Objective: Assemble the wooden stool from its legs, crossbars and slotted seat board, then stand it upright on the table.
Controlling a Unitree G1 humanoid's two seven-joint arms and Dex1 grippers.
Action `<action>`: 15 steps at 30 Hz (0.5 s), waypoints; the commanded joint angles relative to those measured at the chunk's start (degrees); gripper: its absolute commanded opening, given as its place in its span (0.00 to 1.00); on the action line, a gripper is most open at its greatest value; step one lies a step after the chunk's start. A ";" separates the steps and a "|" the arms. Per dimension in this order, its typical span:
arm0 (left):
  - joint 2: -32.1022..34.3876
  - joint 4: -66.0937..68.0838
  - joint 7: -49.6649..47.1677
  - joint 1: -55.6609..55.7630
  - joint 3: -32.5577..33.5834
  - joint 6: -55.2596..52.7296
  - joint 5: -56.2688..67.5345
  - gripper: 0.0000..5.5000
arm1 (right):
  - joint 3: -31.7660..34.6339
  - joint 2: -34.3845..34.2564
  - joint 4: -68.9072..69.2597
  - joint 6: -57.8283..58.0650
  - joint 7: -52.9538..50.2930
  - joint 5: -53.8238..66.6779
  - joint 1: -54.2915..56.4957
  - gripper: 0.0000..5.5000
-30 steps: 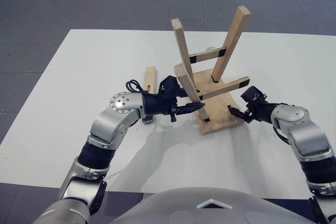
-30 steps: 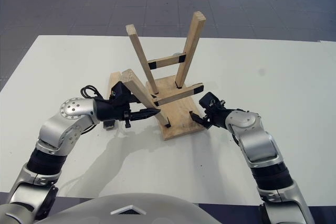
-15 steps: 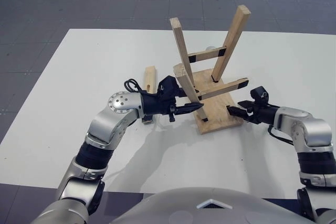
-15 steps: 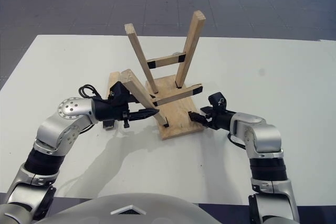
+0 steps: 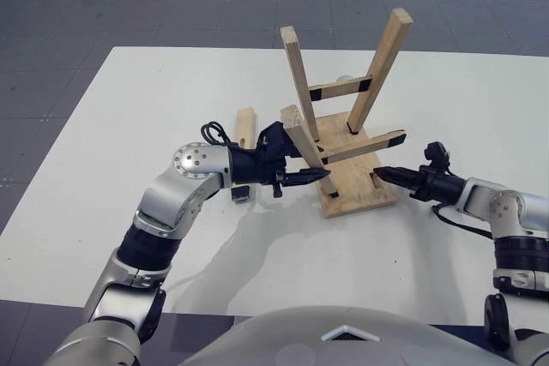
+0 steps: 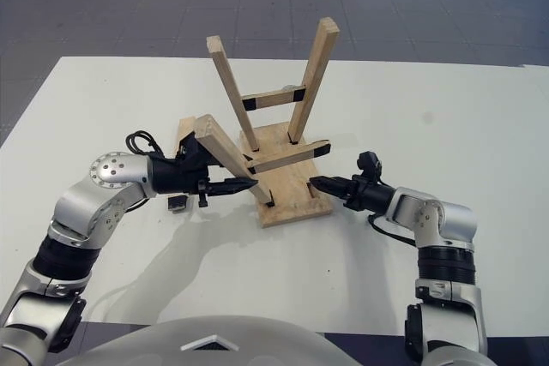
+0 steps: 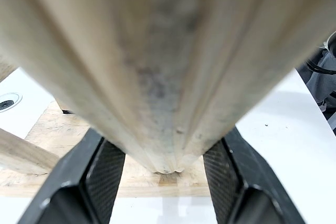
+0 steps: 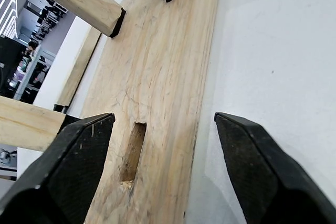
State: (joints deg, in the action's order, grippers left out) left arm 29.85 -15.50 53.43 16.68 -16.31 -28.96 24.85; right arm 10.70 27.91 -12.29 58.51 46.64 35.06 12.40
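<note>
L gripper clamps leg; R gripper sits apart astride seat edge. Skew your push & leg could jam, tipping everything.

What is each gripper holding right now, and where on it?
Left gripper clamps the leg near its middle, well above the seat board. Right gripper is open, holding nothing.

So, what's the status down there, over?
Left claw clamped on slanted pale wooden leg. Right claw open at edge of light wooden seat board. Spare wooden leg lies loose, out of the way.
</note>
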 commanded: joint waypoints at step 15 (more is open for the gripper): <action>3.41 -3.62 -3.71 -0.82 -6.27 -3.52 -9.30 0.38 | 12.19 -6.54 -13.68 -7.51 -18.18 0.69 1.88 0.64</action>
State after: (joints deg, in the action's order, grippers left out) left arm 31.53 -19.42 50.61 18.83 -20.30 -30.41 18.55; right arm 22.45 22.28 -22.60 50.80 32.92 38.52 16.03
